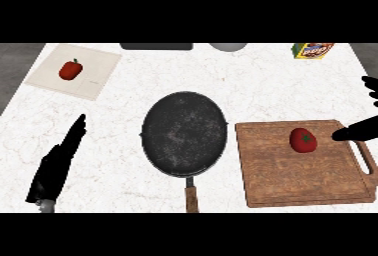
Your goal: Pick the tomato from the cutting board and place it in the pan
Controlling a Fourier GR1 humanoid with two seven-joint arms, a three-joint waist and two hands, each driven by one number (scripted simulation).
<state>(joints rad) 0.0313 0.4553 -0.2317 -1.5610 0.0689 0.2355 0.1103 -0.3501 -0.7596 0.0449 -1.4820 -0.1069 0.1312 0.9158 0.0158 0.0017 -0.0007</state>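
Head view: the right hand (357, 131) closes in on the tomato (303, 139).
The tomato sits on the cutting board (295, 175), untouched; the spread fingers hold nothing, one tip just beside it, so the reach looks underway, and next they must curl round it and carry it left to the pan (184, 134). The left hand (59, 160) rests with straight fingers. The right hand is cut off at the edge.

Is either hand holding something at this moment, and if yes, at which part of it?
Nothing is held. The right hand is open beside the tomato on the cutting board, not touching it. The left hand is open too.
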